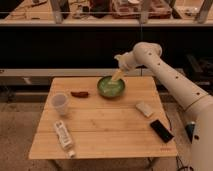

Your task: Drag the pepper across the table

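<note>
Camera view: finds end effector (118, 74) above green bowl (110, 88) (grip state impossible to tell), apart from red pepper (79, 94) on tabletop (110, 127).

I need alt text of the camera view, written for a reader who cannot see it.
The robot's gripper hangs over the green bowl at the back of a wooden table. The red pepper lies left of the bowl, beside a clear cup. A bottle, a black phone and a small pale pad also lie on the table.

The dark red pepper (79, 94) lies flat, apart from the end effector (117, 75) above the bowl (103, 91).
</note>
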Robot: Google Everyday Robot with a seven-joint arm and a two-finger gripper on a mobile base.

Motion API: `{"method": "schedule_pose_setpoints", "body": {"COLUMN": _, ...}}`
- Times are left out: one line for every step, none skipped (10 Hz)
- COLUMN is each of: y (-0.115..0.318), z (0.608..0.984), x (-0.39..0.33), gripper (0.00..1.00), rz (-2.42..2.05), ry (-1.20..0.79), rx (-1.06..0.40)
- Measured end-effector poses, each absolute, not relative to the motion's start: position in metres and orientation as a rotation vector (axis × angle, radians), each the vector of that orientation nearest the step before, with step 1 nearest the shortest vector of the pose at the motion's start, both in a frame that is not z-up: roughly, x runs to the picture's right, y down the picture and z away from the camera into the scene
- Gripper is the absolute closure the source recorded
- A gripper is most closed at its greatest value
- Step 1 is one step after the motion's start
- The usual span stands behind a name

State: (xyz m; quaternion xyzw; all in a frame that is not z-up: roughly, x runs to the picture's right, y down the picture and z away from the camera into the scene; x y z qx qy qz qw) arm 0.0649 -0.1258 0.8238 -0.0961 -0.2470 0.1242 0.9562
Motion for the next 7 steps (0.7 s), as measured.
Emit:
{"method": "schedule_pose_setpoints", "body": {"y": -0.126, "z": 0.823, "x": 0.066, "gripper": 0.2, "rz": 0.254, "ry": -0.503, "rx": -0.195}}
{"method": "schedule_pose_setpoints", "body": {"y": -0.126, "z": 0.823, "x": 0.065, "gripper": 0.2, "rz": 0.256, "ry": -0.511, "rx": -0.199}}
{"method": "schedule_pose_setpoints", "body": {"y": -0.123, "z": 0.825, "x": 0.06, "gripper": 0.2, "rz": 0.245, "ry": -0.528, "rx": -0.222}}
{"method": "schedule_pose_setpoints", "body": {"y": -0.117, "z": 0.83, "x": 0.049, "gripper": 0.2, "rz": 0.219, "ry": -0.545, "rx": -0.262}}
{"method": "schedule_pose_setpoints", "body": {"y": -0.107, "z": 0.837, "x": 0.035, "gripper": 0.2, "rz": 0.179, "ry": -0.559, "rx": -0.313}}
{"method": "schedule_pose_setpoints", "body": {"y": -0.089, "z": 0.849, "x": 0.008, "gripper": 0.2, "rz": 0.104, "ry": -0.578, "rx": -0.396}}
{"method": "schedule_pose_setpoints", "body": {"y": -0.078, "z": 0.857, "x": -0.012, "gripper": 0.2, "rz": 0.051, "ry": -0.589, "rx": -0.446}}
